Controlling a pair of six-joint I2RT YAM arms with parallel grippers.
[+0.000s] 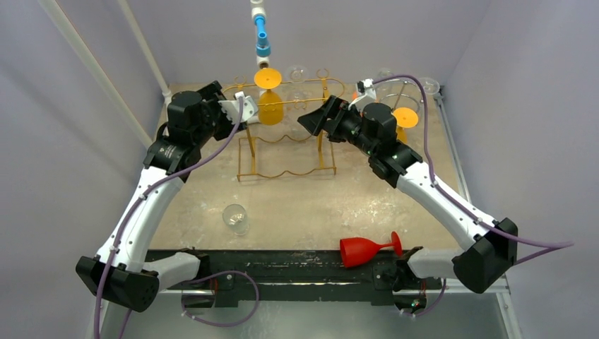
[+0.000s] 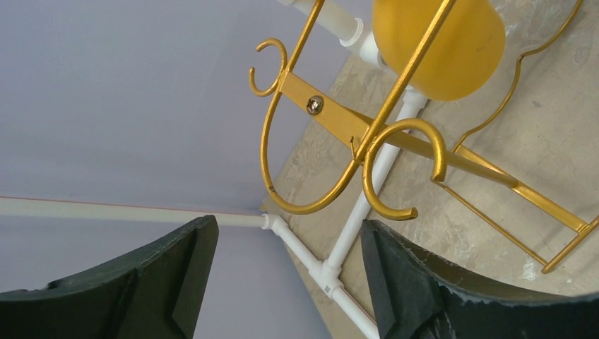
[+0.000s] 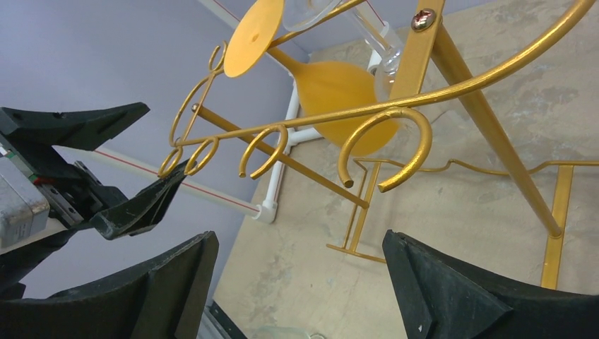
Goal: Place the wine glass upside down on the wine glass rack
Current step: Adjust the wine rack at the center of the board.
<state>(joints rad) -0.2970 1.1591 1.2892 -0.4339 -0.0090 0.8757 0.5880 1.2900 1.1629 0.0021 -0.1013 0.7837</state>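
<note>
A yellow wine glass [image 1: 269, 97] hangs upside down in the gold wire rack [image 1: 286, 152] at the back of the table, its foot on top and its bowl [image 2: 445, 49] below the rails. The right wrist view shows the same glass [image 3: 332, 88] among the rack's hooks [image 3: 385, 141]. My left gripper [image 1: 242, 113] is open just left of the glass, with nothing between its fingers [image 2: 395, 282]. My right gripper [image 1: 316, 116] is open to the right of it, also empty. Neither gripper touches the glass.
A clear glass [image 1: 297, 73] also hangs in the rack. A clear glass [image 1: 235, 218] stands on the table in front. A red wine glass [image 1: 367, 248] lies on its side near the front edge. Another yellow glass [image 1: 405, 117] is at the back right.
</note>
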